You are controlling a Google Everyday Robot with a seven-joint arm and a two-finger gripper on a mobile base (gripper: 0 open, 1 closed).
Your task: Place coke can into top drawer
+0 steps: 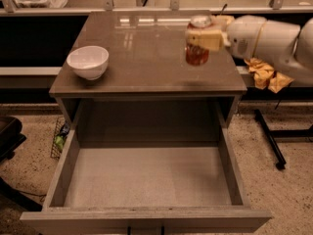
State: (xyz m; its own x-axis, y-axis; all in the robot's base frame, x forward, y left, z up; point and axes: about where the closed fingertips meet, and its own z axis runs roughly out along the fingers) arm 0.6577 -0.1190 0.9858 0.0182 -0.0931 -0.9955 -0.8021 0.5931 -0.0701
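The coke can (197, 54) is red with a silver top and is held upright above the right side of the cabinet top. My gripper (204, 37) is shut on the coke can, its pale fingers wrapped around the can's upper half, and the white arm reaches in from the right. The top drawer (146, 177) stands pulled wide open below the cabinet top, with grey wood-grain walls and a bare pale grey floor. The can is behind the drawer's opening, over the cabinet top on its right side.
A white bowl (88, 61) sits on the left of the cabinet top (142, 48). A yellow cloth (264, 74) lies to the right behind the arm. A black stand leg (271, 141) lies on the floor at right. A dark chair edge (7, 136) shows at far left.
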